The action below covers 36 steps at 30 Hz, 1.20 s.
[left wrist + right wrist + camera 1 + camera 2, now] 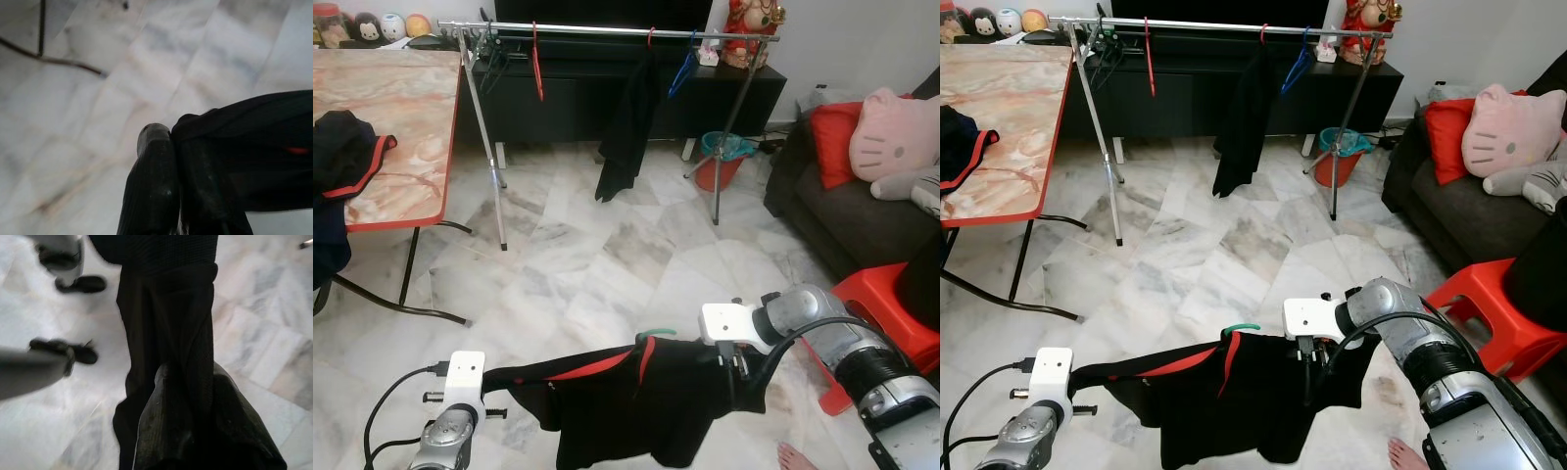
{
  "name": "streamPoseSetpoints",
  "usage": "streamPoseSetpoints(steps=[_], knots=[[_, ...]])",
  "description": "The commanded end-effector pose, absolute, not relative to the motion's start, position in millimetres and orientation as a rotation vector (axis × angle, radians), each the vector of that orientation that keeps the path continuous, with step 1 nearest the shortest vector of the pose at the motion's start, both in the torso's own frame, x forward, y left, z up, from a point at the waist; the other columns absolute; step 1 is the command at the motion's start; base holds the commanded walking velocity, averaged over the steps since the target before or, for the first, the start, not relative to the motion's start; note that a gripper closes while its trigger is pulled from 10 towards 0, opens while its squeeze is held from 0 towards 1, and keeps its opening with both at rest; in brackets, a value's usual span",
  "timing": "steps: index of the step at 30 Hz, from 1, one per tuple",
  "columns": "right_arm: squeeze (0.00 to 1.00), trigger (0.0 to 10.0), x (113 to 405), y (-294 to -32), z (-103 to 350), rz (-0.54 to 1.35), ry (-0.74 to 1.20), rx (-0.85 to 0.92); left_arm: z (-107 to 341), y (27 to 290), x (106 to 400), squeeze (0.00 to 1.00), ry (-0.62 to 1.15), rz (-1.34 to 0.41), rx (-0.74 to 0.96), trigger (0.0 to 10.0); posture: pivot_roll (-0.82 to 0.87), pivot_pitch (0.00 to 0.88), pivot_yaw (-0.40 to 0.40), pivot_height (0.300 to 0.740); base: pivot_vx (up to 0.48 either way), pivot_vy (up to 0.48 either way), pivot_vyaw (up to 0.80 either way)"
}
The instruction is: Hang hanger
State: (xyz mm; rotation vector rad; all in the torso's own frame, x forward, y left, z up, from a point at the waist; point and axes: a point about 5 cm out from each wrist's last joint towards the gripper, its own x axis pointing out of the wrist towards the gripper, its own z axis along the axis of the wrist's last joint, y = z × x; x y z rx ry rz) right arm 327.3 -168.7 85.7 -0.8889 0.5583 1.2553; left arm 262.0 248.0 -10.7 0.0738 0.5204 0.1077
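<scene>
A black shirt with red trim (626,401) is stretched low over the marble floor between my two grippers. A green hanger hook (656,333) sticks up from its collar. My left gripper (497,378) is shut on the shirt's left sleeve end; in the left wrist view the black fingers (151,181) pinch dark cloth (234,147). My right gripper (734,380) is shut on the shirt's right shoulder, and its fingers (161,426) clamp the hanging cloth (166,333). The metal clothes rack (607,29) stands across the room ahead.
On the rack hang a red hanger (537,64), a black garment (626,127) and a blue hanger (683,69). A marble-top table (401,108) with a black-red garment (347,152) is at left. A sofa (862,225), a red stool (881,304) and a person's foot (795,456) are at right.
</scene>
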Motion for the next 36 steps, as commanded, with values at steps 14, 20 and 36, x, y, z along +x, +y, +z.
streamPoseSetpoints(steps=[14, 20, 36], knots=[[0.0, 0.0, 346.0, -100.6, 76.8, 0.963, 0.465, -0.666, 51.3, 205.0, 296.4, 0.0, 0.238, -0.44, -0.099, 10.0, 0.09, 0.03, -0.136, 0.74, 0.0, 0.0, 0.0], [0.0, 0.0, 346.1, -79.2, 72.7, 0.895, 0.455, -0.606, 68.0, 188.1, 292.9, 0.0, 0.203, -0.61, -0.115, 10.0, 0.11, 0.023, -0.137, 0.74, 0.0, 0.0, 0.0], [0.0, 0.0, 360.2, -44.3, 98.9, 0.628, 0.253, -0.229, 79.4, 168.6, 269.6, 0.0, 0.325, -0.818, -0.046, 10.0, 0.14, 0.0, -0.108, 0.74, 0.0, 0.0, 0.0]])
